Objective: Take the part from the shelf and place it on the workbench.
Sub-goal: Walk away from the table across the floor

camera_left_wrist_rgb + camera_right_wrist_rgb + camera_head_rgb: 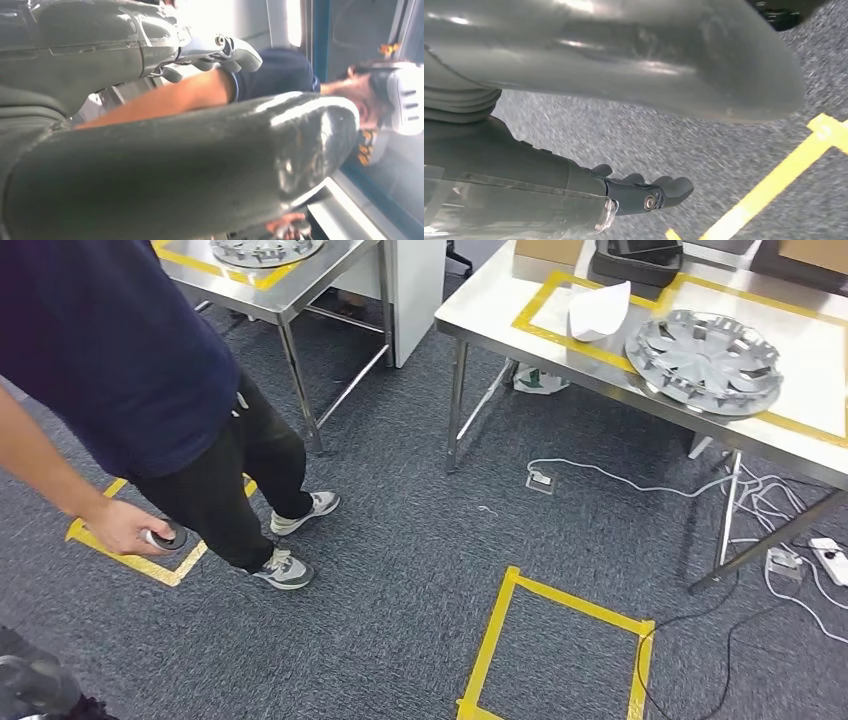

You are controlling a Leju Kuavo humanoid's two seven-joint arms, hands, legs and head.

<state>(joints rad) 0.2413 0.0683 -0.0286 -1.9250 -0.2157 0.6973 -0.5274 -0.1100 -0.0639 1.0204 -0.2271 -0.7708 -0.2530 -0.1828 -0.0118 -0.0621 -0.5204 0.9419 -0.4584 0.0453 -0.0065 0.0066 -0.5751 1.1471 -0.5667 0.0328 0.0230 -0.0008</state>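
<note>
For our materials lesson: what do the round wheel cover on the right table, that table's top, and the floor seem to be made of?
Wheel cover: looks like silver-painted plastic or metal, with a soft sheen; the picture leaves it open.
Table top: probably stainless steel, pale, smooth and dully reflective.
Floor: carpet, dark grey with a speckled matte weave.

Both the left hand (pixel 165 150) and right hand (pixel 624 100) hang empty, fingers (pixel 659 192) apart.

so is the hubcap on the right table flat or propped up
Flat: the hubcap lies face up on the table, across the front line of the yellow tape outline.
</note>
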